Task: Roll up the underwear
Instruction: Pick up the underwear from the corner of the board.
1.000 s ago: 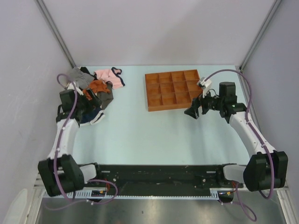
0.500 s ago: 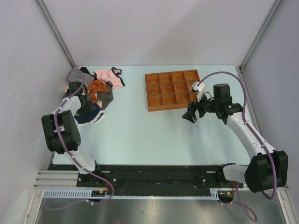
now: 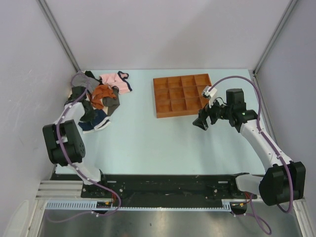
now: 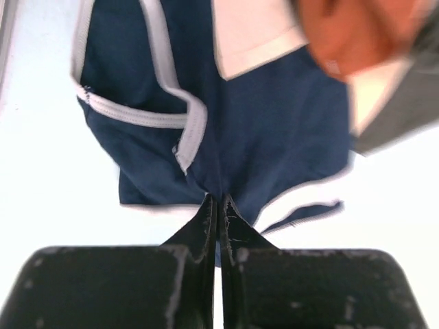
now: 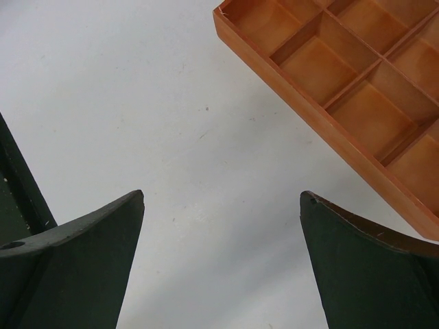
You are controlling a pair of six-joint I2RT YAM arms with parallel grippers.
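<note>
The navy underwear (image 4: 274, 130) with white trim lies crumpled on the table at the near edge of a clothes pile, far left (image 3: 97, 123). My left gripper (image 4: 218, 200) is shut on it, pinching a fold of navy fabric near the hem between its fingertips. From above, the left gripper (image 3: 88, 115) sits on the pile's left side, partly hiding the garment. My right gripper (image 5: 223, 195) hangs open over bare table with nothing between its fingers, just in front of the tray's near right corner (image 3: 201, 123).
An orange compartment tray (image 3: 182, 95) stands at the back right of centre; its corner shows in the right wrist view (image 5: 343, 82). Behind the underwear lie a pink garment (image 3: 114, 80), an orange garment (image 3: 102, 92) and grey cloth (image 3: 112, 104).
The left arm swung onto the pile and its gripper went from open to shut on the navy fabric. The right gripper shifted slightly left and stayed open.
</note>
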